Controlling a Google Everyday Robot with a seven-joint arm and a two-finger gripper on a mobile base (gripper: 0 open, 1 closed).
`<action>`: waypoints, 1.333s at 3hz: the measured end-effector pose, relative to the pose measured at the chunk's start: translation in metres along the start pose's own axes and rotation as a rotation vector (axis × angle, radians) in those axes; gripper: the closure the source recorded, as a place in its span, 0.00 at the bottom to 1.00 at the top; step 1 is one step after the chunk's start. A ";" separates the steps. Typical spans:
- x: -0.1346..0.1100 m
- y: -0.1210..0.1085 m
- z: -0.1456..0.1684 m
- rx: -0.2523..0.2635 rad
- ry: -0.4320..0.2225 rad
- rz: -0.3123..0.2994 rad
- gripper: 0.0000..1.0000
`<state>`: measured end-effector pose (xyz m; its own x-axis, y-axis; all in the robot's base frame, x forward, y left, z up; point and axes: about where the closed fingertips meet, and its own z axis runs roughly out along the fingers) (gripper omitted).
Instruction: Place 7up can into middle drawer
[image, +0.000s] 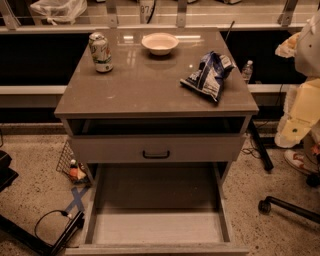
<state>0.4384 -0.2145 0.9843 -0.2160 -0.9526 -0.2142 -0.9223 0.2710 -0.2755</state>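
The 7up can (101, 52), pale white and green with a silver top, stands upright at the back left of the cabinet top (145, 85). The middle drawer (157, 227) is pulled out toward me below, a wide grey-beige box with a bare flat floor. Above it is a shut drawer front with a black handle (156, 154). My pale arm is at the right edge of the camera view, and my gripper (289, 46) is beside the cabinet's front right corner, far from the can and holding nothing that I can see.
A white bowl (160, 43) sits at the back middle of the top and a blue-and-white chip bag (209, 75) lies at the right. A wire basket (71, 167) and cables are on the floor at left, a chair base (287, 205) at right.
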 end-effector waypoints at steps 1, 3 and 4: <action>-0.006 -0.003 0.001 0.002 -0.017 -0.002 0.00; -0.086 -0.033 0.030 -0.005 -0.314 0.001 0.00; -0.134 -0.033 0.059 -0.031 -0.547 0.019 0.00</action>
<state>0.5161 -0.0880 0.9669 -0.0428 -0.7346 -0.6772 -0.9307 0.2757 -0.2403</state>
